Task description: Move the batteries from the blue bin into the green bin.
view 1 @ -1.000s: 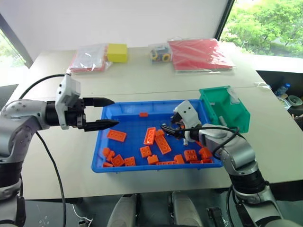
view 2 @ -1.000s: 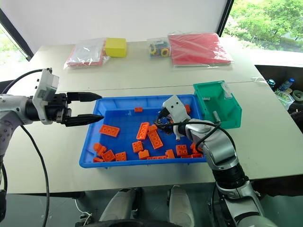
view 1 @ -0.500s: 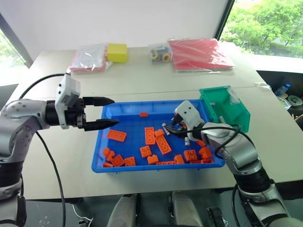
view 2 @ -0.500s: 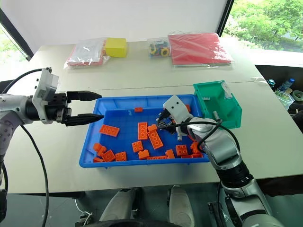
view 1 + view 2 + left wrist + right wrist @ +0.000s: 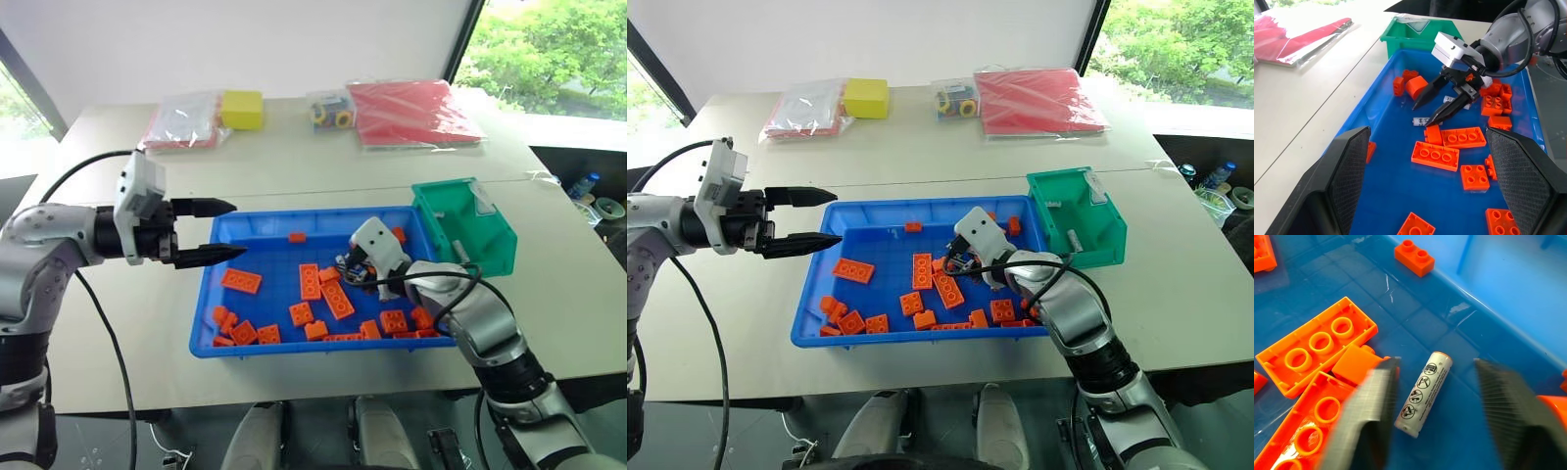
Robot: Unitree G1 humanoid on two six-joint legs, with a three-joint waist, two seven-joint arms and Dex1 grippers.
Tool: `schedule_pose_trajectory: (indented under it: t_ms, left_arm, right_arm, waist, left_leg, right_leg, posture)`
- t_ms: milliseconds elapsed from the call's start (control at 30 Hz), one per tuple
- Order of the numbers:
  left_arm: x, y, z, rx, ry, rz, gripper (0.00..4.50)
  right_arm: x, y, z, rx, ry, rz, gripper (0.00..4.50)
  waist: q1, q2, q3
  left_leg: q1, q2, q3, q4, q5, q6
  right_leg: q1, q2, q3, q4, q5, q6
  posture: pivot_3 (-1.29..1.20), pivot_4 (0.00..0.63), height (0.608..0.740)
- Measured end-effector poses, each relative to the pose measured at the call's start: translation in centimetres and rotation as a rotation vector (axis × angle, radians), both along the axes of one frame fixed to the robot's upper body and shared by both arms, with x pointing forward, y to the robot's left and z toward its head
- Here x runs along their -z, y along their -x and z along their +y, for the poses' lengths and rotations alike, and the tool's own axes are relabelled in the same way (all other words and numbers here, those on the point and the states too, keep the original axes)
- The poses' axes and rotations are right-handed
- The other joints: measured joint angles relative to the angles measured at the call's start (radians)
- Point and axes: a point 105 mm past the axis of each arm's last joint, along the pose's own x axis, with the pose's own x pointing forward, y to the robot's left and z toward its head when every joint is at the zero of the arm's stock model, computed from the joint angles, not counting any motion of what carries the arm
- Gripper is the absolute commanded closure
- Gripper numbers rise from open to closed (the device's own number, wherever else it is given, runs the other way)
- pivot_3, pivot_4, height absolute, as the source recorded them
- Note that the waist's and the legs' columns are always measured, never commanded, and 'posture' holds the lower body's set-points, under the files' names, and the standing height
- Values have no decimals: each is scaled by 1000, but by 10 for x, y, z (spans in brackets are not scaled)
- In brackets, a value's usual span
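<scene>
The blue bin (image 5: pixel 294 214) sits mid-table, strewn with orange bricks (image 5: pixel 337 299). My right gripper (image 5: pixel 345 269) reaches low into its right half. In the right wrist view a silver battery (image 5: pixel 1423 394) lies flat on the bin floor between that gripper's two fingers (image 5: pixel 1366 416), with a gap on each side. The left wrist view shows the same battery (image 5: pixel 1420 121) just beyond the right gripper's (image 5: pixel 1423 113) tips, next to a brick. My left gripper (image 5: pixel 238 229) hovers open and empty over the bin's left rim. The green bin (image 5: pixel 490 250) stands at the blue bin's right end with a grey cylinder (image 5: pixel 1073 238) inside.
At the far side of the table lie a yellow box (image 5: pixel 242 109), a clear bag with red contents (image 5: pixel 183 121), a small bag of rings (image 5: pixel 331 111) and a red packet (image 5: pixel 411 111). Bricks crowd the battery on one side.
My right gripper has stayed over the same spot in the blue bin and its fingers have drawn closer together around the battery. The left arm has not moved.
</scene>
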Motion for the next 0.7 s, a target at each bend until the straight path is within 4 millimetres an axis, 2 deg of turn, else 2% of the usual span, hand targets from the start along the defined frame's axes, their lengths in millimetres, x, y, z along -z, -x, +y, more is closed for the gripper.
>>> schedule_pose_trajectory:
  t_ms: [33, 233, 333, 533, 633, 700]
  left_arm:
    - [0, 0, 0, 0, 0, 0, 587]
    - [0, -1, 0, -3, -2, -3, 587]
    - [-1, -1, -1, 0, 3, -14, 587]
    - [-7, -4, -3, 4, 14, -38, 587]
    - [-5, -6, -3, 6, 14, -32, 587]
    - [-2, -6, -6, 16, 16, -22, 587]
  right_arm:
    - [5, -1, -3, 13, 8, 21, 4144]
    - [4, -2, -9, 34, -5, 38, 4144]
    - [4, -1, -9, 32, -6, 44, 4327]
    - [1, 2, -7, 32, -43, 71, 4332]
    - [-10, 4, -5, 53, -123, 93, 4332]
    - [-29, 2, -11, 79, -176, 73, 4332]
  waist:
    - [1, 0, 0]
    - [2, 0, 0]
    - [2, 0, 0]
    - [2, 0, 0]
    - [1, 0, 0]
    - [2, 0, 0]
  left_leg:
    - [0, 0, 0, 0, 0, 0]
    - [0, 0, 0, 0, 0, 0]
    - [0, 0, 0, 0, 0, 0]
    - [0, 0, 0, 0, 0, 0]
    - [0, 0, 0, 0, 0, 0]
    - [0, 0, 0, 0, 0, 0]
  right_leg:
    - [0, 0, 0, 0, 0, 0]
    - [0, 0, 0, 0, 0, 0]
    - [0, 0, 0, 0, 0, 0]
    - [0, 0, 0, 0, 0, 0]
    - [0, 0, 0, 0, 0, 0]
    - [0, 0, 0, 0, 0, 0]
  posture:
    - [0, 150, 735]
    - [0, 150, 735]
    - [0, 150, 735]
    - [0, 150, 735]
    - [0, 150, 735]
    - [0, 150, 735]
